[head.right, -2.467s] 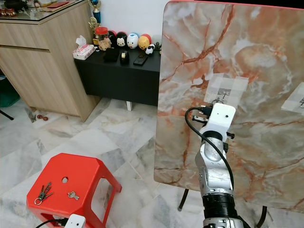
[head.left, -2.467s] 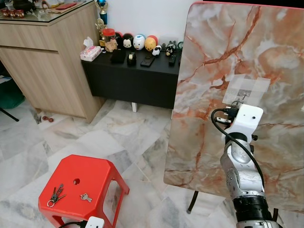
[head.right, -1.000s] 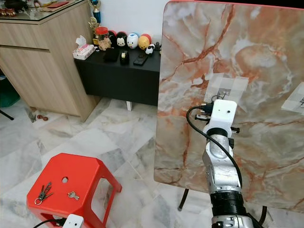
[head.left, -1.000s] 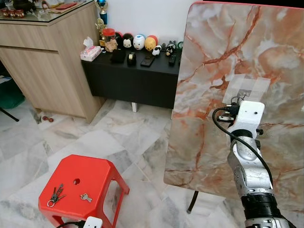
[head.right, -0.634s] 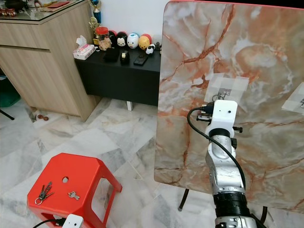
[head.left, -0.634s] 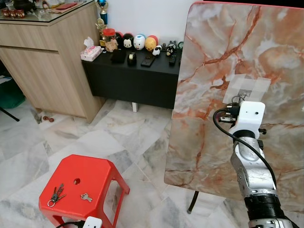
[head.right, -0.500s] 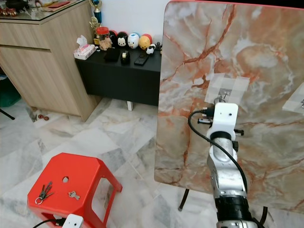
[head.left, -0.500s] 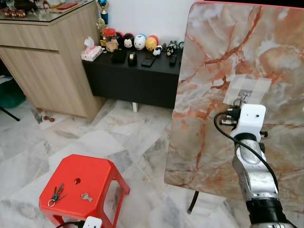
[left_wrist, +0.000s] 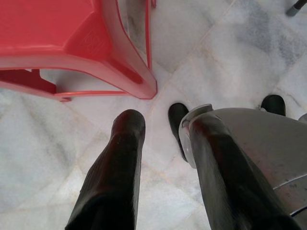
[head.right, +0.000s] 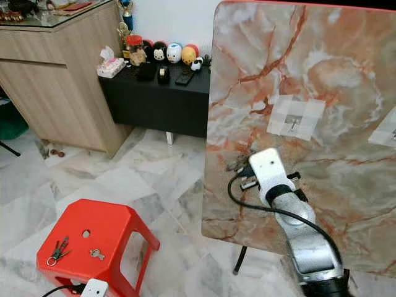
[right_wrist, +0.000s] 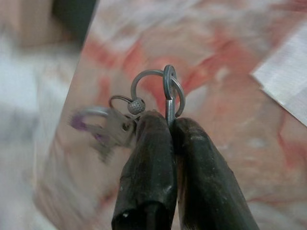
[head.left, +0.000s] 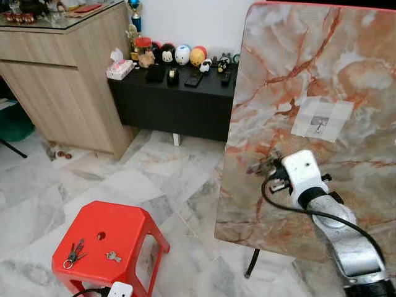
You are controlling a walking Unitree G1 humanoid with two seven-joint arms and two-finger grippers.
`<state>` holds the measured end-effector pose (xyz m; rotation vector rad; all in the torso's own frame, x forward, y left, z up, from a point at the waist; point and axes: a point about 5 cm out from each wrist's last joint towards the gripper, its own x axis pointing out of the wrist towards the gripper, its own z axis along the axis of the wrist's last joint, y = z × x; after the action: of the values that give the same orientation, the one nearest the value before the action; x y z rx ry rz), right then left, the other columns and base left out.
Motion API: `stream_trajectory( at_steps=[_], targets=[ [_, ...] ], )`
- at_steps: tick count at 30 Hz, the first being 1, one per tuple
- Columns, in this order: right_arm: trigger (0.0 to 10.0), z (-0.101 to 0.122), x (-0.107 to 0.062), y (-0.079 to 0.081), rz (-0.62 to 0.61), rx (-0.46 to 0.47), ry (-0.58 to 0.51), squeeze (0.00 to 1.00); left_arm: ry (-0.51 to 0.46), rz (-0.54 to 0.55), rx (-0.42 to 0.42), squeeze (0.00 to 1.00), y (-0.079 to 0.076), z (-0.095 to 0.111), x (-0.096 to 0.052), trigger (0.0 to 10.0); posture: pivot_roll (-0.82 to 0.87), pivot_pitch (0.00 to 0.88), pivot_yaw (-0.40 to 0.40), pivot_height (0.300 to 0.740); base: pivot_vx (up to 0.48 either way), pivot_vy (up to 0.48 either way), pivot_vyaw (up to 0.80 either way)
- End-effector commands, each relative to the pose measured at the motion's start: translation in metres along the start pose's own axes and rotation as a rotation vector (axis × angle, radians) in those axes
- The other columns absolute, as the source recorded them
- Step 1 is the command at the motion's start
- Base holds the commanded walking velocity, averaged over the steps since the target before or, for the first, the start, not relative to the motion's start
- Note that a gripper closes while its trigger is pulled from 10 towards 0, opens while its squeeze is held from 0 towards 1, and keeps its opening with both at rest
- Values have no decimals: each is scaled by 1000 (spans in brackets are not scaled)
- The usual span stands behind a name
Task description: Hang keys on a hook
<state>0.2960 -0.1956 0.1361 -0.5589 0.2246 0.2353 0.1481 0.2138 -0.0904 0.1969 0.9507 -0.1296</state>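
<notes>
Head views: the right gripper (head.left: pixel 260 166) was raised before the marble panel (head.left: pixel 291 62), below and left of the taped hook (head.left: pixel 319 123) (well apart). Right wrist view: fingers (right_wrist: pixel 146 158) clenched on the key ring (right_wrist: pixel 168 91). Left wrist view: left gripper (left_wrist: pixel 160 129) parted beside the red stool (left_wrist: pixel 72 43).

No lettering, label, brand or number is legible anywhere (the small items on the far shelf are too tiny).
</notes>
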Motion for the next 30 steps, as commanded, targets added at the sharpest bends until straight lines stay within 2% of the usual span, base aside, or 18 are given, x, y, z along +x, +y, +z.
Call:
stream_trajectory(
  at_steps=[1, 3, 4, 5, 9, 10, 11, 12, 14, 18, 22, 25, 27, 30],
  targets=[
    [10000, 12, 0, -2, 46, -90, -22, 0, 21, -8, 5, 0, -1, -3, 0, 10000, -1, 0, 4, 740, 0, 0, 0],
    [10000, 12, -1, -2, 181, -202, 8, 0, 22, -11, 2, 0, -2, -2, 0, 10000, -1, 0, 4, 740, 0, 0, 0],
    [10000, 11, -1, -1, 224, -224, 19, 0, 22, -11, 1, 0, -2, -2, 0, 10000, -1, 0, 4, 740, 0, 0, 0],
    [10000, 10, -3, 3, 332, -288, 37, 0, 23, -13, 0, 0, -3, -2, 0, 10000, -10, 0, 8, 740, 0, 0, 0],
    [10000, 5, -9, 10, 527, -365, 82, 0, 23, -16, 0, 0, -4, -2, 1, 10000, -16, 0, 8, 740, 0, 0, 0],
    [10000, 5, -9, 10, 527, -365, 82, 0, 23, -16, 0, 0, -4, -2, 1, 10000, -16, 0, 8, 740, 0, 0, 0],
    [10000, -1, -15, 11, 655, -441, 124, 0, 24, -17, -1, 0, -5, -2, 1, 10000, -12, 0, 4, 740, 0, 0, 0],
    [10000, -3, -17, 12, 705, -453, 143, 0, 23, -16, -5, 0, -5, -2, 1, 10000, -12, 0, 4, 740, 0, 0, 0],
    [10000, -4, -19, 12, 756, -469, 153, 0, 23, -14, -8, 0, -6, -2, 1, 10000, -11, 0, 1, 740, 0, 0, 0],
    [10000, 1, -16, 13, 821, -443, 134, 0, 25, -14, -9, 0, -6, -2, 1, 10000, -11, 0, 2, 740, 0, 0, 0],
    [10000, 4, -21, 26, 981, -348, 69, 0, 26, -18, -13, 0, -7, -2, 1, 10000, -7, 0, 0, 740, 0, 0, 0],
    [10000, 7, -23, 30, 1032, -301, 26, 0, 25, -18, -14, 0, -7, -2, 1, 10000, -6, 0, -1, 740, 0, 0, 0],
    [10000, 20, -22, 36, 1066, -158, -95, 0, 23, -18, -17, 0, -7, -1, 1, 10000, -2, 0, -3, 740, 0, 0, 0],
    [10000, 21, -21, 36, 1061, -126, -119, 0, 22, -20, -15, 0, -7, -1, 2, 10000, -1, 0, -4, 740, 0, 0, 0]
  ],
)
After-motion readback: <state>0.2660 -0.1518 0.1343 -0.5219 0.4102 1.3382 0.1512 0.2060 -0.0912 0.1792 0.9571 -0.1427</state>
